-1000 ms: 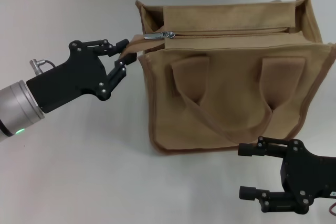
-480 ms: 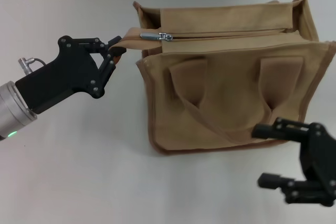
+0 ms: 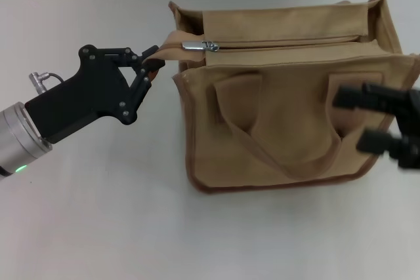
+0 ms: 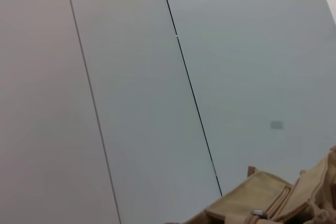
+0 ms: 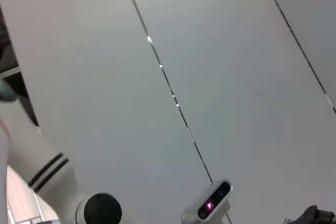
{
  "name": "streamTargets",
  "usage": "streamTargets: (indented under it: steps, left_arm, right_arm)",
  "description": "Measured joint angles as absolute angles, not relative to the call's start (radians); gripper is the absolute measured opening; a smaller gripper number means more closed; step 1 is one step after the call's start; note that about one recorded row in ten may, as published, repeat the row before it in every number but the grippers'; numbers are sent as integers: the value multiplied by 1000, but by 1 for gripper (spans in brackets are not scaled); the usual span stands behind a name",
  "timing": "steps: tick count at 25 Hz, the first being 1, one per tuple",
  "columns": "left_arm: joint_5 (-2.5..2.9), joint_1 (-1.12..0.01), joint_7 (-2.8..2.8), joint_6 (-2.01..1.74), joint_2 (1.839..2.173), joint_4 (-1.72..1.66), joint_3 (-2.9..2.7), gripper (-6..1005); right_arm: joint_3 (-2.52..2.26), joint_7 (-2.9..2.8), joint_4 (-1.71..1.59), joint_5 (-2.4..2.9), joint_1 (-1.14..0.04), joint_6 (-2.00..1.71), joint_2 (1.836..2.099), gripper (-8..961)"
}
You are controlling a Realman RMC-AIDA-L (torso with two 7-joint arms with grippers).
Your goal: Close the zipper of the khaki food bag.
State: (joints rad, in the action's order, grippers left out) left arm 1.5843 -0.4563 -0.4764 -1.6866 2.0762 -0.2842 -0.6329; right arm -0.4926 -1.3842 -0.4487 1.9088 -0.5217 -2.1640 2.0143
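The large boxy tan canvas food bag [image 3: 289, 96] with darker brown edge piping stands upright on the pale, off-white table [image 3: 98, 214], filling the head view from about 12 o'clock round to 3 o'clock of centre. Its one looped fabric handle hangs flat against the near face.

Along the bag's top runs the khaki zipper tape [image 3: 282, 42], drawn together across the visible length. The small shiny silver metal slider with its pull tab [image 3: 200, 46] sits at the tape's end at 9 o'clock, near the bag's corner there, with the tab lying flat and pointing toward 9 o'clock.

The black left gripper [image 3: 149, 63] reaches in from 9 o'clock of the bag. Its fingers are pinched together on the tan fabric tail [image 3: 172, 42] that sticks out from the zipper's end past the bag's corner, holding it taut, just beside the slider but not on it.

The black right gripper [image 3: 371, 119] hovers at 3 o'clock, in front of the bag's near face beside the handle's end on that side. Its two fingers stand apart, with nothing between them; whether they touch the canvas cannot be told
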Motion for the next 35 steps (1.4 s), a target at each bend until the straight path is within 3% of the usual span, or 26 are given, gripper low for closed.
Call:
streamTargets:
  steps: [18,35]
  left_arm:
    - [1573,-463,-474,-1707,2076,-280,-629,28]
    - [1574,-472,-474,-1712,2077,-285,-629,32]
  right_arm:
    - [-508,-2096,-580,1898,-807,-2015,1962,752]
    - [-807,-2400,-613,1923,-919,-1840,1939,751]
